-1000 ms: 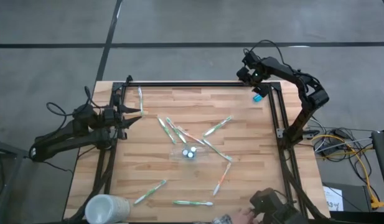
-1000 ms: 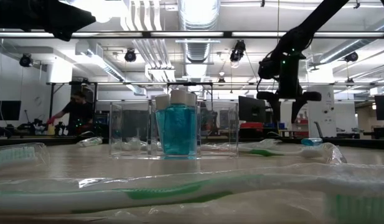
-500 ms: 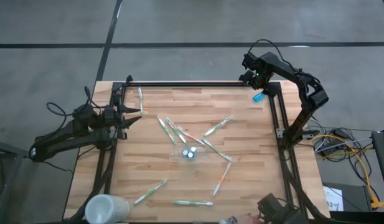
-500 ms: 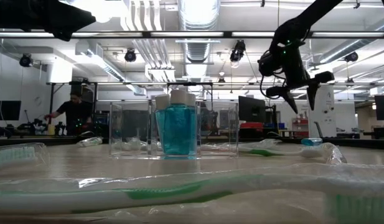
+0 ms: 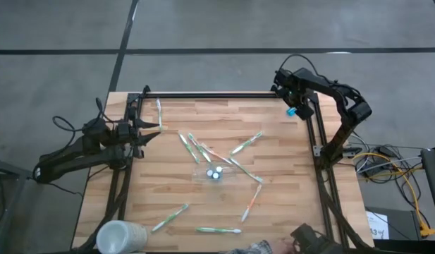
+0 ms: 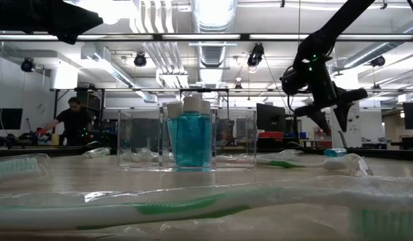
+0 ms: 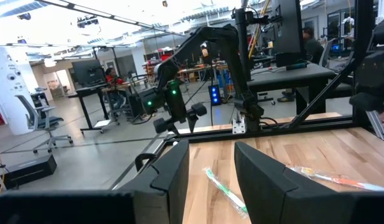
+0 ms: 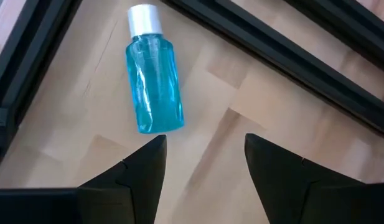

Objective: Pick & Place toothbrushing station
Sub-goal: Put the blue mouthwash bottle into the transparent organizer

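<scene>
Right gripper, fingers spread and empty, hovers over a small blue bottle with white cap, no readable label, lying on the wooden surface. Left gripper waits with fingers parted, empty.

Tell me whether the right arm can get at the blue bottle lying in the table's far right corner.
Probably yes. The right tool hangs open just above the blue bottle, which lies flat on bare wood. Only the black frame rail runs close beside it.
</scene>
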Action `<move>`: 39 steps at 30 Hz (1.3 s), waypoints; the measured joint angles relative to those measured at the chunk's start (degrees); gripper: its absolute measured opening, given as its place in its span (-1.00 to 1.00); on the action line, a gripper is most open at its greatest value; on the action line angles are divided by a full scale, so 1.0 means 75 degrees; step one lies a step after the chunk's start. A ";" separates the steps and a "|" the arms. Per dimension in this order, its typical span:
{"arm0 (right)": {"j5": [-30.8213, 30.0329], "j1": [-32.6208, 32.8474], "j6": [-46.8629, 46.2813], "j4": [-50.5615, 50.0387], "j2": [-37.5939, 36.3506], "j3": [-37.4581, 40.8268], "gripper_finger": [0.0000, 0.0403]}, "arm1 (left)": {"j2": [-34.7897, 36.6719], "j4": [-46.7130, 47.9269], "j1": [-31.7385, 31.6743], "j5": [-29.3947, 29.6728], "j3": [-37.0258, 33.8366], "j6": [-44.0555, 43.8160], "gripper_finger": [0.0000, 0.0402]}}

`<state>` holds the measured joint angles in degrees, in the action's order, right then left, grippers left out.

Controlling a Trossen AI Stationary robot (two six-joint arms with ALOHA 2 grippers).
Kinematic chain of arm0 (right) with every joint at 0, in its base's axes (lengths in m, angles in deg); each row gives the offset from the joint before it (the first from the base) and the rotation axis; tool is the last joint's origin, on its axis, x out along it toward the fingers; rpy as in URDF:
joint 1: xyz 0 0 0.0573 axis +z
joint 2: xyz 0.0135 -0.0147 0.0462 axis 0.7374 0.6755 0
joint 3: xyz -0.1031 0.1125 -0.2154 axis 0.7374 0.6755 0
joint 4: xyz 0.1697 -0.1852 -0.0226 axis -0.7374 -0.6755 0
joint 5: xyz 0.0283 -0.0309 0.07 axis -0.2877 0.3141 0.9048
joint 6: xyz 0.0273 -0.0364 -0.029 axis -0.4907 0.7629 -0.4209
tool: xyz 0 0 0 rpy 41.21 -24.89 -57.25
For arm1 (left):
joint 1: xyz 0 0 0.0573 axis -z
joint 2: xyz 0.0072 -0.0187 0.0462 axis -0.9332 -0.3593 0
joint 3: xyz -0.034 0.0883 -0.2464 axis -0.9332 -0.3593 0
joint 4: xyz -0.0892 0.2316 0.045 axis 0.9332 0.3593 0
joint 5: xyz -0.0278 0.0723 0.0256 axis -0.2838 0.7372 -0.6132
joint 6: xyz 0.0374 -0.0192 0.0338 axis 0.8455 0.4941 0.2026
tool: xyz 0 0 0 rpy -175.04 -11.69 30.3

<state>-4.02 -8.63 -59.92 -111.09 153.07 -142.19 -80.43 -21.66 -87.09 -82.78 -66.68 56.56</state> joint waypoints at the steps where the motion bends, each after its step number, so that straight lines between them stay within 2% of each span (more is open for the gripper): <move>1: -0.0107 0.0003 0.0070 0.0162 0.0000 0.0062 0.07 | 0.0000 0.0002 0.0000 0.0000 0.0000 0.0001 -0.34; 7: -0.0713 0.0000 -0.0099 0.1149 0.0003 0.0314 0.07 | 0.0000 0.0001 0.0000 0.0003 0.0000 0.0003 -0.34; 14: -0.0857 -0.0011 -0.0710 0.1185 0.0003 0.0500 0.07 | 0.0000 0.0002 0.0001 0.0000 0.0000 0.0003 -0.34; 20: -0.0839 -0.0085 -0.0734 0.1313 0.0006 0.0759 0.07 | 0.0000 0.0000 0.0000 0.0000 0.0000 0.0003 -0.34; 29: -0.0787 -0.0207 -0.0732 0.2325 0.0006 0.1256 0.07 | 0.0000 0.0002 0.0000 0.0000 0.0000 0.0000 -0.34; 34: -0.0414 -0.0336 -0.0734 0.3160 0.0012 0.1718 0.07 | 0.0000 0.0002 0.0000 0.0002 0.0000 0.0001 -0.34; 39: -0.0077 -0.0357 -0.1193 0.3246 0.0012 0.1895 0.07 | 0.0000 0.0001 0.0002 0.0000 0.0000 0.0002 -0.34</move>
<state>-4.60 -11.31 -68.86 -86.75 153.16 -127.98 -80.43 -21.66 -87.08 -82.78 -66.68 56.57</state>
